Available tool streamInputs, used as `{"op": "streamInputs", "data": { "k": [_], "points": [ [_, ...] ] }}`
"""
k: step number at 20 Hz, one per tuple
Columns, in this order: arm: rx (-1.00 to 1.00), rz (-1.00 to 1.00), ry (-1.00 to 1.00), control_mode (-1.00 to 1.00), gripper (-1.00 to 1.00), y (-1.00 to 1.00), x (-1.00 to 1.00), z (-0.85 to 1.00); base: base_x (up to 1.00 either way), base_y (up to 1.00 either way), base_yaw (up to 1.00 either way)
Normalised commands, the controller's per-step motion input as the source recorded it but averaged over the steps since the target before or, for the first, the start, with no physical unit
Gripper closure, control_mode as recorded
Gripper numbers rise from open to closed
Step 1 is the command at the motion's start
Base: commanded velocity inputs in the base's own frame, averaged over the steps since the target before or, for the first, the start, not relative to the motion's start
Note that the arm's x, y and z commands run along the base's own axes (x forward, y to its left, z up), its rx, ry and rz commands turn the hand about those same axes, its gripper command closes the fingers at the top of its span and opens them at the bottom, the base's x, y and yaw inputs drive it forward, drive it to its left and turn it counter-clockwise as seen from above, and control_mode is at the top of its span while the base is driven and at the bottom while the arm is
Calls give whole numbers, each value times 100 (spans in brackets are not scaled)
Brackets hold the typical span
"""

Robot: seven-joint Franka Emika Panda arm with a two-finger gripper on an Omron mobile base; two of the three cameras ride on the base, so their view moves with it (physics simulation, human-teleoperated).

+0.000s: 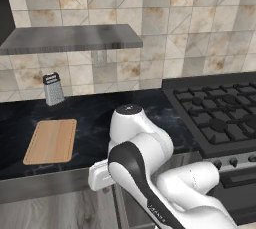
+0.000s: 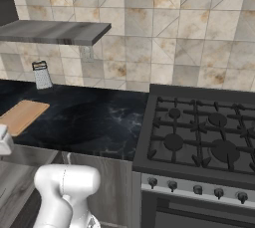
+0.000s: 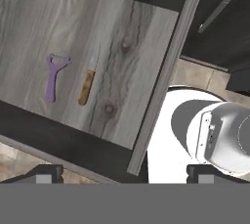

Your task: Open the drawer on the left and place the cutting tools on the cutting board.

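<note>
Gripper (image 3: 122,174): fingers spread wide, nothing between them, poised above the open drawer, looking down into it.
Fingertips (image 3: 46,173): dark, at the bottom of the hand view, well apart.
Drawer (image 3: 141,32): pulled out, grey wood-grain floor exposed, both tools lying flat inside.
Peeler (image 3: 54,75): purple, Y-shaped, just beside the knife, not touching.
Knife (image 3: 88,82): brown handle, short silver blade, roughly parallel to the peeler.
Cutting board (image 1: 51,140): flat on the black counter, left of the arm, bare.
Grater (image 1: 53,88): metal, upright against the tiled wall, behind the board.
Stove (image 1: 220,115): black grates, right of the counter.
Shelf (image 1: 70,38): grey, on the wall above the grater.
</note>
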Motion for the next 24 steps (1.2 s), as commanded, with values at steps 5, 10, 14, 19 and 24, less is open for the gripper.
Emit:
{"op": "streamInputs", "data": {
  "k": [5, 10, 14, 19, 24],
  "points": [
    [-3, -1, 1, -100, -100, 10, 12, -30, 0, 0, 0],
    [-1, 2, 6, -100, -100, 26, 2, -54, 0, 0, 0],
    [-1, 1, 6, -100, -100, 30, 4, -61, 0, 0, 0],
    [0, 0, 0, -100, -100, 31, 0, -57, 0, 0, 0],
    [0, 0, -5, -100, -100, 31, 0, -47, 0, 0, 0]
  ]
}}
